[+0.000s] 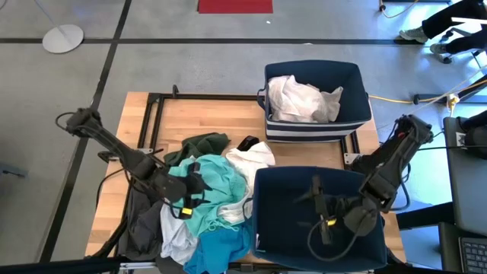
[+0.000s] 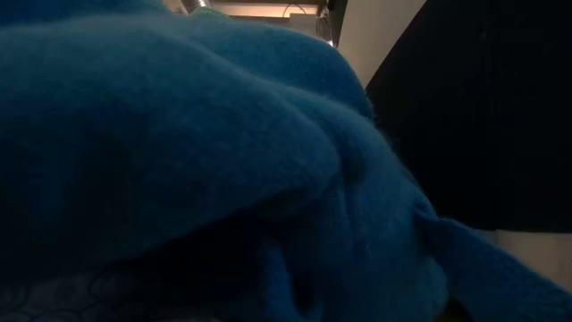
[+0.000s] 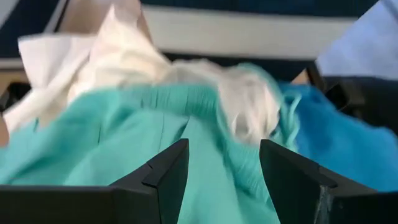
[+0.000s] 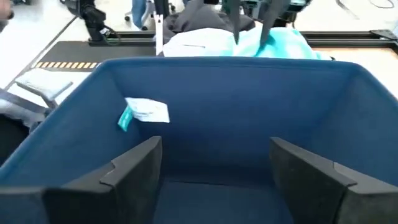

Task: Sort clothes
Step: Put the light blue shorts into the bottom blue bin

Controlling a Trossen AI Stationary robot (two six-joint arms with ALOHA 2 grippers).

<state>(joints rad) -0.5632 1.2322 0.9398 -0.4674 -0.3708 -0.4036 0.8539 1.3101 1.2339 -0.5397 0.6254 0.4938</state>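
Left gripper [image 1: 199, 185] jaws spread, nothing between them, poised low over the turquoise garment [image 1: 221, 190] at the middle of the clothes pile [image 1: 202, 202]; looks lined up to pinch that top layer, since it lies uppermost and is easiest to lift free. Just past it from the pile's centre: white garment [image 1: 255, 157] on the side toward the near bin [image 1: 262, 228]; dark green garment [image 1: 199, 144] at the pile's far edge; teal blue garment [image 1: 224, 247] at the pile's front edge, pressed against the low camera; grey and black pieces on the pile's outer side. Right gripper [image 1: 327, 222] jaws apart and empty, above the near bin beside the pile, probably waiting. Far bin [image 1: 358, 80], well beyond the pile, holds white clothes [image 1: 300, 99], so lights seem to go there.
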